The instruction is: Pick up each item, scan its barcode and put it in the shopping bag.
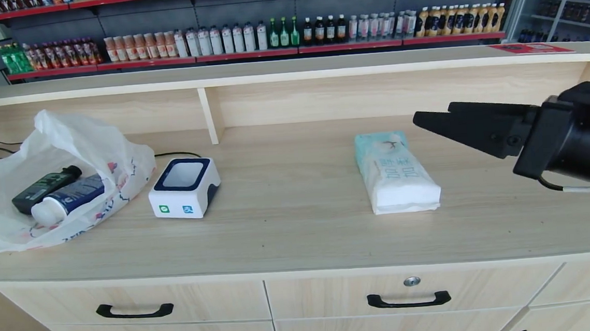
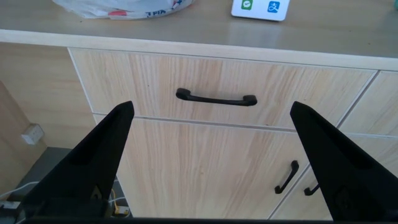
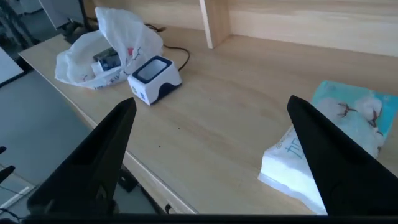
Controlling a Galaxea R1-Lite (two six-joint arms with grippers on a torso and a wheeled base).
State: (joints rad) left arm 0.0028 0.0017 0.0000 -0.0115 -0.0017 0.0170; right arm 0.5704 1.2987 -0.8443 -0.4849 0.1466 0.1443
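My right gripper [image 1: 431, 115] hung open over the counter's [image 1: 299, 222] right end, near the tissue pack [image 1: 397, 174], which lay flat right of the middle, well apart from the scanner [image 1: 185, 187]. Two bottles [image 1: 69, 198] lay in the shopping bag [image 1: 91, 143] at the left end. I judged this the pick-up step: next, lower over the pack and close across it. My left gripper [image 2: 211, 107] was open, low before the drawers [image 2: 217, 74]

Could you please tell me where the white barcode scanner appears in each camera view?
Head view: the barcode scanner sits on the counter, left of centre, right of the shopping bag.
Left wrist view: scanner at the counter's edge, beside the bag.
Right wrist view: scanner far along the counter, beside the bag.
Shared landmark: the shopping bag.
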